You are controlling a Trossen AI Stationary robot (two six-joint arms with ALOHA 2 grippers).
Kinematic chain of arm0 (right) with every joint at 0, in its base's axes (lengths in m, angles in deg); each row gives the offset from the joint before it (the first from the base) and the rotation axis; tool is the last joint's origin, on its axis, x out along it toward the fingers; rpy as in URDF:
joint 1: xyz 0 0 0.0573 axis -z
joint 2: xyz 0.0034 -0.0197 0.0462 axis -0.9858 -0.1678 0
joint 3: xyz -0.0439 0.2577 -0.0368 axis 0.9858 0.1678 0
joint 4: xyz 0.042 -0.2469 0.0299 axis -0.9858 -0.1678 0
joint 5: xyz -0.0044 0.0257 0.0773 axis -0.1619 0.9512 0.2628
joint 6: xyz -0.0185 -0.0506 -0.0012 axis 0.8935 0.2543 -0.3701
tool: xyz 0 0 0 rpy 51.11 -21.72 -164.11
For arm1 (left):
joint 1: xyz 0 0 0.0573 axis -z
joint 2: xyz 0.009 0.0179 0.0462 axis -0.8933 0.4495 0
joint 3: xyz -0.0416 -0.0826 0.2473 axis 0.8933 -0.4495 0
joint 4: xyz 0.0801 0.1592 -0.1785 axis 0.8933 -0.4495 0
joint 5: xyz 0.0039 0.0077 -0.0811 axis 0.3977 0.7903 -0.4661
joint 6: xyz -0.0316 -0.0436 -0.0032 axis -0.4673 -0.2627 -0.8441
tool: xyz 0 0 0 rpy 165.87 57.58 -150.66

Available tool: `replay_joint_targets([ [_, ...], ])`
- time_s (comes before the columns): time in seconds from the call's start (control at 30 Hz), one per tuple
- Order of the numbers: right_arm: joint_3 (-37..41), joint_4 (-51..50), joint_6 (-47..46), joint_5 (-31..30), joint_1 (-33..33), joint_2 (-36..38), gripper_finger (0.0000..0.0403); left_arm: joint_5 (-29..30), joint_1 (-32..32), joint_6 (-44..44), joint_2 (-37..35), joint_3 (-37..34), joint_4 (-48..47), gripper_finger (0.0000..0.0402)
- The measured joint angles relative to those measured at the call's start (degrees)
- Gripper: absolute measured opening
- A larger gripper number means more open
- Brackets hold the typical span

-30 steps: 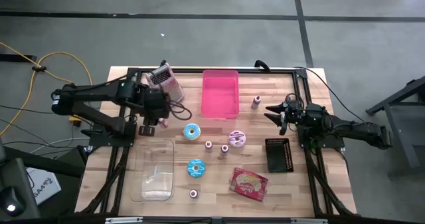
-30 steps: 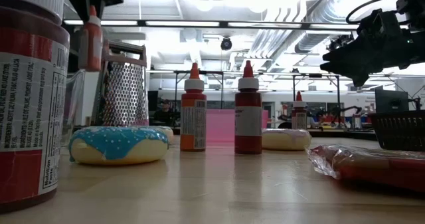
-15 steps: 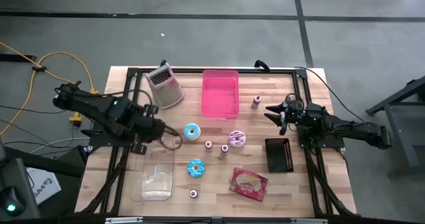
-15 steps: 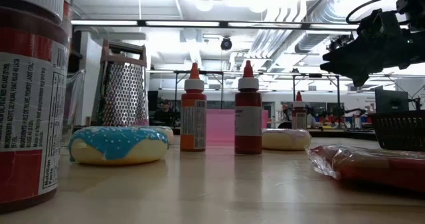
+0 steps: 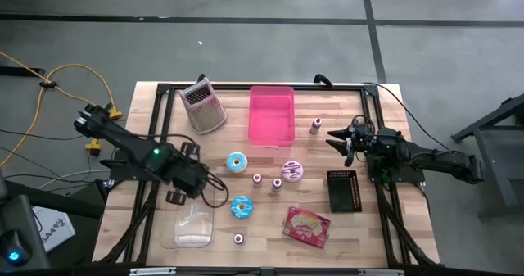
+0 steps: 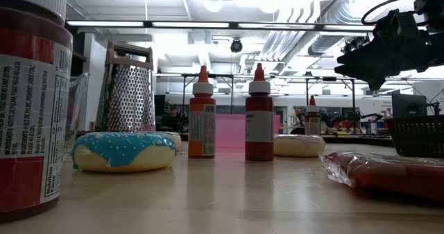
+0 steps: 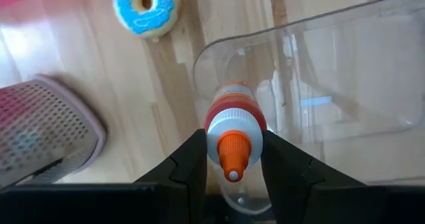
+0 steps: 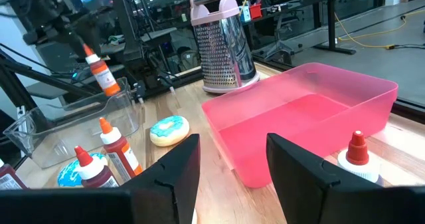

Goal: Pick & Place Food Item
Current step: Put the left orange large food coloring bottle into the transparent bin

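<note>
Between the left gripper (image 7: 232, 174) fingers, clamped: sauce bottle (image 7: 233, 127), stiff, light, slick plastic; best held mid-body. Below it, clear bin (image 7: 345, 64). Right gripper (image 5: 342, 139) idle, spread, empty.

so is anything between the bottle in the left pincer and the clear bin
Nothing visible. The left pincer holds the orange-capped bottle above the clear bin's open end, with bare bin floor below. The blue donut lies outside the bin, off to one side.
</note>
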Motion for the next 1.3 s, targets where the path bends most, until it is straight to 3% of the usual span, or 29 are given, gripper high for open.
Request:
replay_joint_targets([
  [0.7, 0.0, 0.0, 0.0, 0.0, 0.0, 0.0, 0.0160, -0.9, 2.7, -6.0, -1.7, -19.7, 20.8, 0.0113],
  [1.3, 0.0, 0.0, 0.0, 0.0, 0.0, 0.0, 0.0160, -1.7, 2.0, -5.9, -1.8, -20.9, 21.7, 0.0131],
])
